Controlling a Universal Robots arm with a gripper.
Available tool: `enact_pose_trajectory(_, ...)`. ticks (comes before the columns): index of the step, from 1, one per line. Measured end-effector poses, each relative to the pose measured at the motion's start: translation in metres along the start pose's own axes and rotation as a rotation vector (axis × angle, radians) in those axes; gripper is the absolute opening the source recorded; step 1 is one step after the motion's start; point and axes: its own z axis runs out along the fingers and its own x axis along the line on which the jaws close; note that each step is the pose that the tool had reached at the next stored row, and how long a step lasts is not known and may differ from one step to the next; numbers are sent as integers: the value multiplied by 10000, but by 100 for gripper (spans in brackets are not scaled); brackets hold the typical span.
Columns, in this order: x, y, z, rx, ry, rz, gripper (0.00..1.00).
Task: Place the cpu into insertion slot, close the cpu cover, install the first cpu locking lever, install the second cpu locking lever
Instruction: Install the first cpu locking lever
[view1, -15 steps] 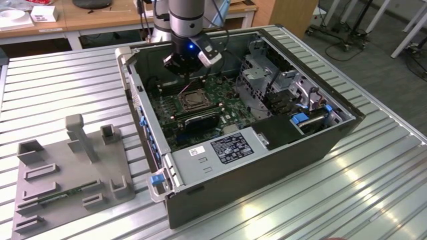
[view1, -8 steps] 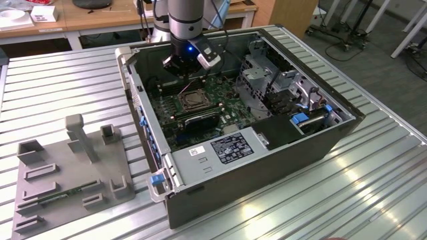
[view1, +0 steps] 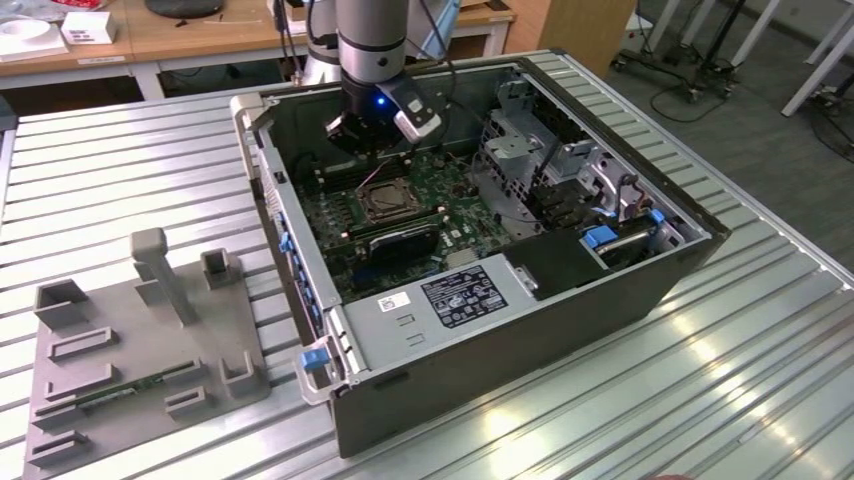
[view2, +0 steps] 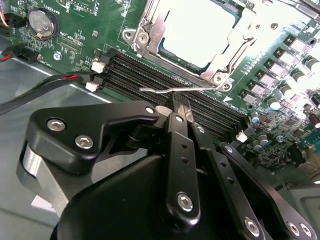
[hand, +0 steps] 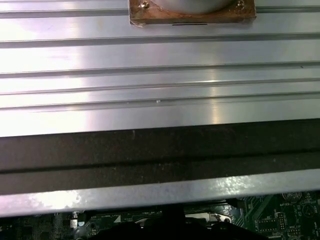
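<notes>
In the second wrist view the pale square cpu (view2: 197, 30) lies in the insertion slot (view2: 131, 36), with the silvery cpu cover (view2: 235, 42) down around its edges. A thin silver locking lever (view2: 160, 91) stretches along the socket's near side, over the long black memory slots. My gripper (view2: 177, 106) is shut, its black fingertips right at this lever; I cannot tell if they touch it. In the exterior view my gripper (view1: 374, 128) hangs inside the open computer case (view1: 534, 300), just behind the insertion slot (view1: 384, 200).
Long black memory slots (view2: 150, 75) and a coin battery (view2: 42, 22) lie close to the socket. Drive cages and cables (view1: 561, 190) fill the case's side towards the exterior view's right. A grey fixture tray (view1: 134, 340) rests on the slatted metal table (hand: 160, 100).
</notes>
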Motion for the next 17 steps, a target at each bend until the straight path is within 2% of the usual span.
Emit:
enact_pose_trajectory(11, -3, -1, 11, -25, 3, -1, 11)
enact_pose_trajectory(17, -4, -6, 39, -24, 3, 1, 11)
